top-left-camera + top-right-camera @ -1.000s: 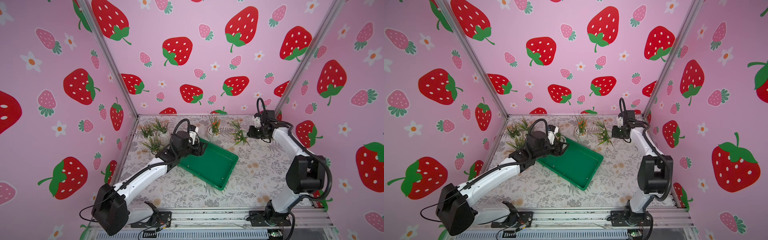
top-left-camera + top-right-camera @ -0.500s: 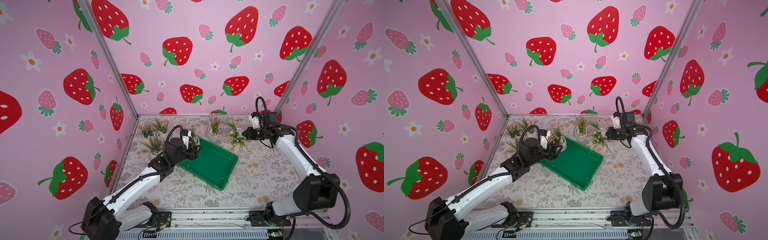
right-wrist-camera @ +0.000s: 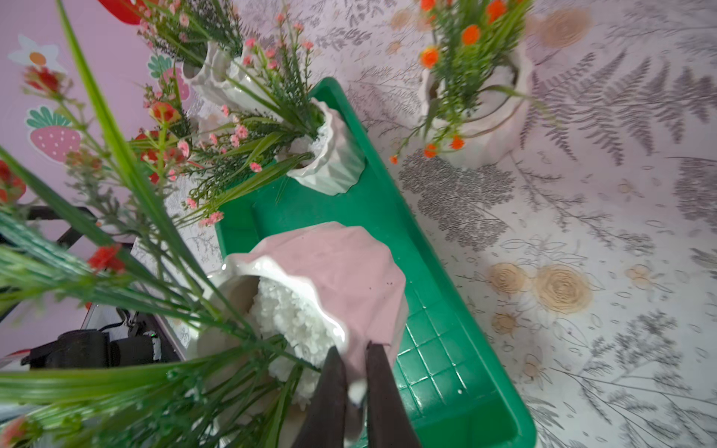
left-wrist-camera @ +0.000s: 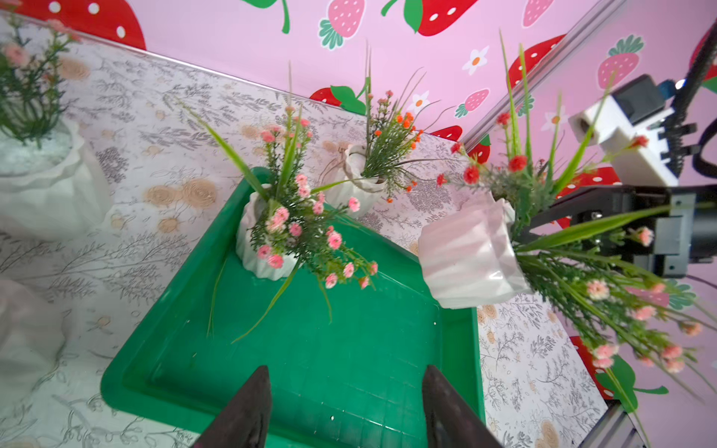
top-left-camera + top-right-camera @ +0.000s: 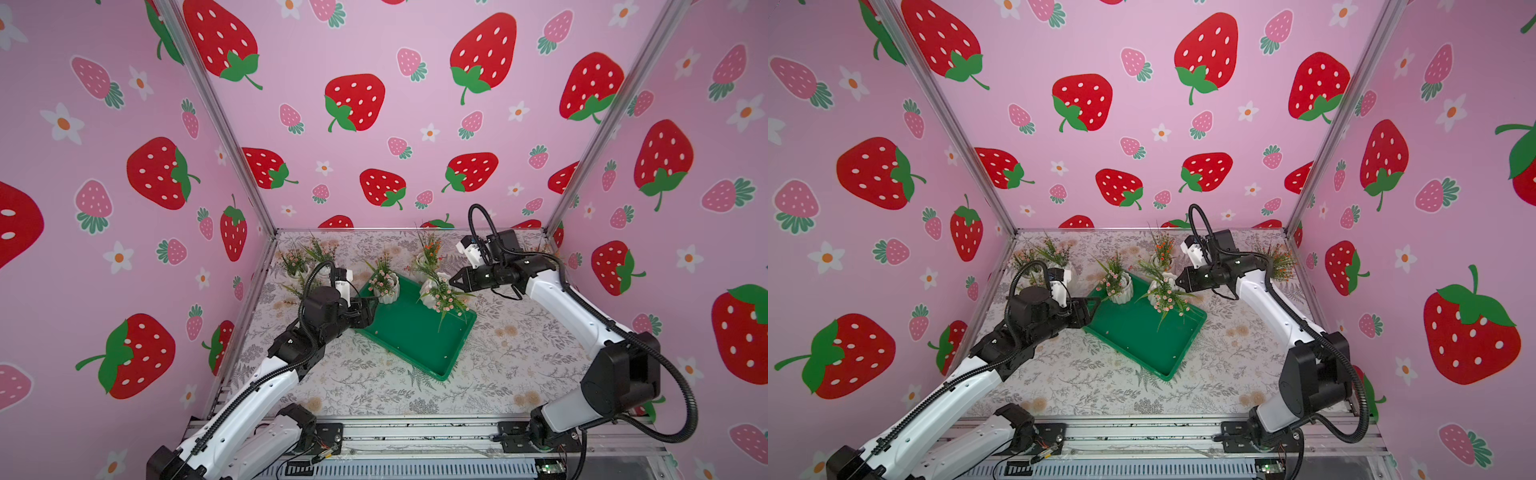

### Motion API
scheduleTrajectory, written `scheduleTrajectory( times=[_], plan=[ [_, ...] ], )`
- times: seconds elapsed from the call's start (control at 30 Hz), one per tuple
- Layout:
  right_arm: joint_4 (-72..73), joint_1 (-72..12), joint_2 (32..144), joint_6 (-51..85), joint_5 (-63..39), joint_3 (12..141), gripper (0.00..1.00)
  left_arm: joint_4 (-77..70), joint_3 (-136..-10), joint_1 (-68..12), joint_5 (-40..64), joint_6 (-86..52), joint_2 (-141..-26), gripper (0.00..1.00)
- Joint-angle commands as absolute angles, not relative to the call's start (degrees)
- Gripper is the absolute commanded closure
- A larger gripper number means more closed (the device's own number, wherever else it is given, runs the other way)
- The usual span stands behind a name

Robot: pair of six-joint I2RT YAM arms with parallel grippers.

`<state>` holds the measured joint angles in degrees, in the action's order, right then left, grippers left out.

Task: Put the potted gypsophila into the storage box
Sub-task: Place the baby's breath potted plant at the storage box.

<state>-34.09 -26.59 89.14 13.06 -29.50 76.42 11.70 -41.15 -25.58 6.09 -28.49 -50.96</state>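
Observation:
The green storage box [image 5: 415, 336] [image 5: 1142, 332] lies slantwise mid-table. One potted gypsophila [image 5: 388, 291] [image 4: 256, 248] with pink flowers stands upright in its far left corner. My left gripper [image 5: 368, 309] [image 4: 345, 372] hovers open and empty over the box's left rim, a short way from that pot. My right gripper [image 5: 451, 282] [image 3: 353, 349] is shut on the rim of a second pink-flowered pot [image 5: 430, 289] [image 3: 341, 271]. That pot hangs tilted above the box's far right edge, its sprigs drooping over the box.
An orange-flowered pot [image 5: 430, 253] stands on the table just behind the box. More pots [image 5: 295, 266] cluster at the back left, close to my left arm. Another orange-flowered pot [image 5: 1281, 262] stands at the back right behind my right arm.
My left gripper has drawn back from the pot standing in the box. My right arm has carried its pot leftward from the back right to above the box's far edge.

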Motion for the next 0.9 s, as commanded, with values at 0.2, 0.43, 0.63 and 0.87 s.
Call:
scheduleTrajectory(
  times=[0.2,0.43,0.63,0.87],
  plan=[
    [-30.6,-31.6,94.2,13.1,-32.8,78.9,1.00,18.3,-38.6,-21.2,10.1,-31.5,-47.2,0.36],
    [-27.1,-35.2,97.0,15.1,-33.1,78.5,1.00,22.9,-39.6,-18.6,11.6,-31.5,-46.0,0.36],
    [-24.1,-37.4,96.4,14.8,-32.2,77.9,1.00,24.4,-39.8,-16.5,13.7,-31.0,-43.9,0.36],
    [-22.1,-39.9,94.9,14.9,-31.4,78.2,1.00,28.1,-41.6,-15.0,12.8,-30.6,-41.2,0.36]
  ],
)
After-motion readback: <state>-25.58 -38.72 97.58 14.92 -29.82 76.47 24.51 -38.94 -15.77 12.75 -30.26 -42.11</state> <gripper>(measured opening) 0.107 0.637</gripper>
